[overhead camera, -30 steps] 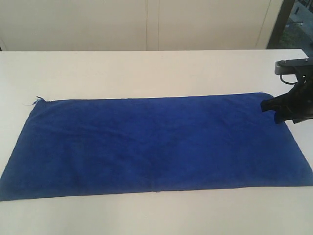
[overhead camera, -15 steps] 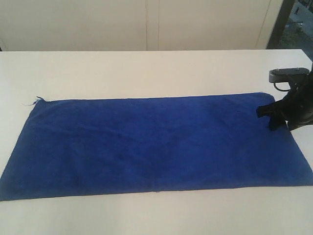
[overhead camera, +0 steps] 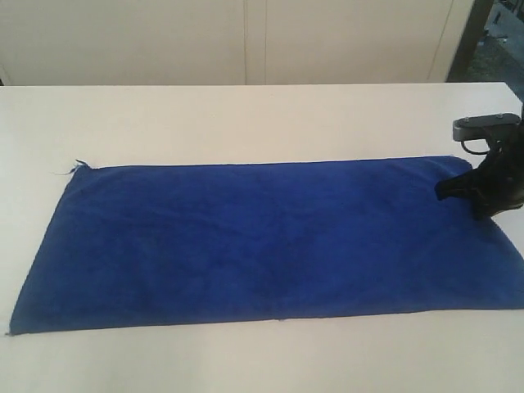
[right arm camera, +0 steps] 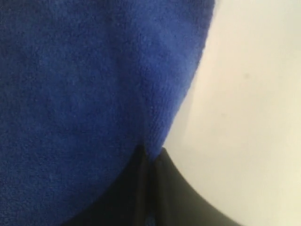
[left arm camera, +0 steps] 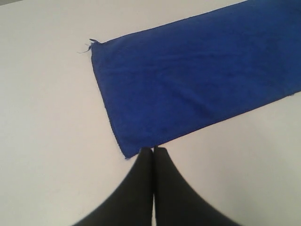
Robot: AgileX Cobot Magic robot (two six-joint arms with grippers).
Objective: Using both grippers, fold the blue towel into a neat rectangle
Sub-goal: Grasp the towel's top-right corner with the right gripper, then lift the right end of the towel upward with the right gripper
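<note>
Left gripper (left arm camera: 154,151) was held shut, fingers (left arm camera: 176,190) pressed flat together, nothing gripped. Right gripper (overhead camera: 446,190) was seen low at the right edge of the exterior view, wrist angled down. Its fingers (right arm camera: 186,200) were closed, with the blue towel (overhead camera: 262,237) edge pinched between them.

A white table (overhead camera: 246,115) bears the blue towel (overhead camera: 262,237) spread flat.

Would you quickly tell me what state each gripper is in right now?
Left gripper: closed, holding nothing.
Right gripper: closed on the towel edge.
</note>
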